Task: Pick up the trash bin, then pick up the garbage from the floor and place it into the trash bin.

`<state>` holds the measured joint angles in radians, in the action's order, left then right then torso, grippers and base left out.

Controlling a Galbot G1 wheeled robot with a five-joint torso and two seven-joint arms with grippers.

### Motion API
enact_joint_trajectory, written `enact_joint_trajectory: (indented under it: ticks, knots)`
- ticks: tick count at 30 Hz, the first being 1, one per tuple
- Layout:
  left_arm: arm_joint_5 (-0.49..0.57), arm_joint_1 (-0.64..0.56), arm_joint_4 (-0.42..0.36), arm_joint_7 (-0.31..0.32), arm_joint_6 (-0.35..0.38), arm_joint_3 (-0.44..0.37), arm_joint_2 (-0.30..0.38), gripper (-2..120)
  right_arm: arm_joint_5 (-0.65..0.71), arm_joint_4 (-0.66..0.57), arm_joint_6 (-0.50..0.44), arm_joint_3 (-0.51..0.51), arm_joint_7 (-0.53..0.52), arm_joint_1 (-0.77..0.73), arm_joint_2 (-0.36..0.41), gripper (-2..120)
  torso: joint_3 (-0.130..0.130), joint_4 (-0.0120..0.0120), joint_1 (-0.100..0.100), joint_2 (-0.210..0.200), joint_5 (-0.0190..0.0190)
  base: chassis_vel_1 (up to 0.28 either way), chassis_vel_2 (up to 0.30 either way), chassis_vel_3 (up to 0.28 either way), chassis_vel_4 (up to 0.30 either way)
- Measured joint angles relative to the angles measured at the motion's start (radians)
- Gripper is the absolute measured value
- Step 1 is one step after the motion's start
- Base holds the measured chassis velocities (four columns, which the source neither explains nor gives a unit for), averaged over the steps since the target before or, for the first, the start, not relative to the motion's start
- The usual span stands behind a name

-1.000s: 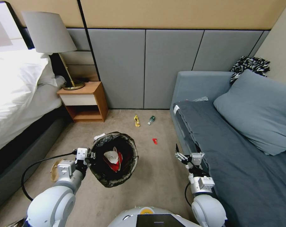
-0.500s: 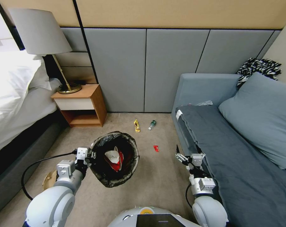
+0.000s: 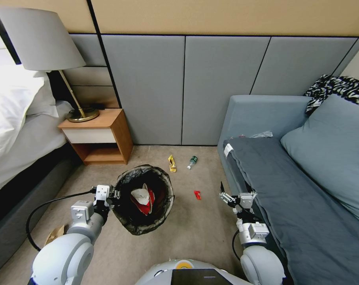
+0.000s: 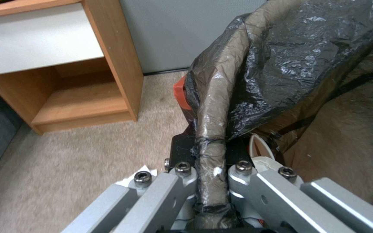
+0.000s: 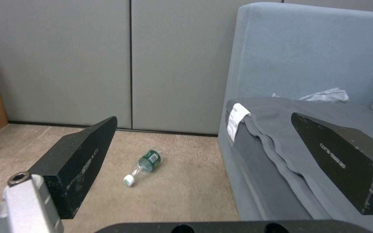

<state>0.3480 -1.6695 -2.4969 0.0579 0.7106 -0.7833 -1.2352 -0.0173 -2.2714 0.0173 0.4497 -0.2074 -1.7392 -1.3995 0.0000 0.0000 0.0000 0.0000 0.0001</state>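
Just below the centre of the head view, the trash bin (image 3: 143, 200) is hanging clear of the carpet, gripped at its left rim by the left gripper (image 3: 108, 196). A crinkled black bag (image 4: 281, 64) is lining the bin and folding over its rim. In the left wrist view, the jaws are pressing together on the bag-wrapped rim, which is running up between the two metal fingers (image 4: 169, 187). A white and red piece of litter (image 3: 142, 198) is lying inside the bin.

Beyond the bin, toward the upper centre of the head view, a yellow wrapper (image 3: 172, 163) and a small bottle (image 3: 191, 162) are lying on the carpet near the grey wall panels. In the right wrist view, the bottle is lying on its side with a green label and a white cap (image 5: 129, 180). A small red scrap (image 3: 197, 194) is lying on the carpet between the bin and the sofa (image 3: 290, 190). A brown paper scrap (image 3: 55, 234) is lying at the lower left, beside the left arm.

At the lower right of the head view, the right gripper (image 3: 231, 198) is hovering close to the front edge of the sofa, its two black fingers (image 5: 78, 165) standing wide apart and holding nothing. A wooden nightstand (image 3: 98, 136) carrying a lamp (image 3: 41, 39) is standing at the upper left beside the bed (image 3: 17, 130).
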Motion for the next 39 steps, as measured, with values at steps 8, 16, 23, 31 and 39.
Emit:
enact_joint_trajectory:
  ticks: [8, 16, 23, 31, 39]
  knots:
    - [0.000, -0.001, -0.001, 0.001, 0.000, 0.001, -0.001, 1, -0.012, 0.003, 0.000, -0.005, -0.002, -0.001, -0.005, 100, 0.000, -0.0001, 0.000, 0.000, -0.0002, -0.119, 0.128, 0.133, -0.127]
    - [0.000, -0.001, -0.003, 0.001, 0.000, 0.001, -0.002, 1, -0.012, 0.004, -0.005, -0.011, -0.004, -0.008, -0.009, 100, 0.000, 0.0001, 0.000, 0.000, -0.0001, -0.050, 0.056, 0.057, -0.054]
    - [0.000, -0.002, -0.003, 0.001, 0.000, 0.001, -0.003, 1, -0.018, 0.003, -0.010, -0.016, -0.003, -0.014, -0.016, 100, 0.000, 0.0001, 0.000, 0.000, -0.0002, 0.000, 0.000, 0.000, 0.000]
    - [0.000, -0.002, -0.003, 0.001, 0.000, 0.003, -0.003, 1, -0.034, 0.003, -0.023, -0.023, -0.003, -0.021, -0.024, 100, 0.000, 0.0000, 0.000, 0.000, -0.0001, 0.000, 0.000, 0.000, 0.000]
    - [0.001, -0.004, -0.003, 0.001, 0.001, 0.003, -0.008, 1, -0.045, 0.003, -0.033, -0.029, -0.002, -0.028, -0.028, 100, 0.000, 0.0000, 0.000, 0.000, -0.0001, 0.000, 0.000, 0.000, 0.000]
